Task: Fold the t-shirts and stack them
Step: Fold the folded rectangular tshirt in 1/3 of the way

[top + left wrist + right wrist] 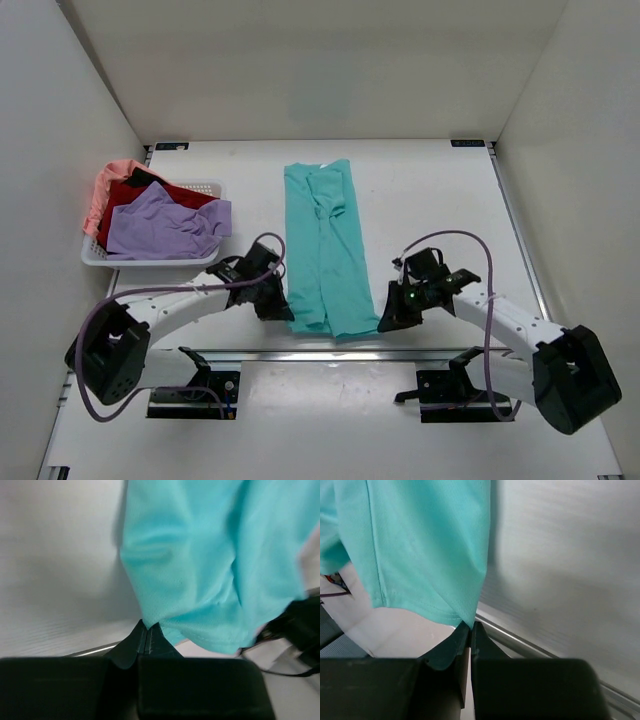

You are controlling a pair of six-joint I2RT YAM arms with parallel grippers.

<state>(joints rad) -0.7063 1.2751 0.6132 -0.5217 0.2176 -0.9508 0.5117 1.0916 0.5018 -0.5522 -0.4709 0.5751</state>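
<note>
teal t-shirt (325, 240): long axis runs far-to-near on bench (430, 180);
left claw (274, 306): clamped on its near-left hem corner;
right claw (390, 318): clamped on near-right corner

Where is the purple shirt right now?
Seen from above, the purple shirt lies atop the white basket at the left of the table, partly covering the dark red shirt.

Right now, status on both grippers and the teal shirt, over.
Left gripper shut on teal shirt, near left corner. Right gripper shut on near right corner. Shirt lies folded lengthwise on table. Basket sits apart, left.
</note>
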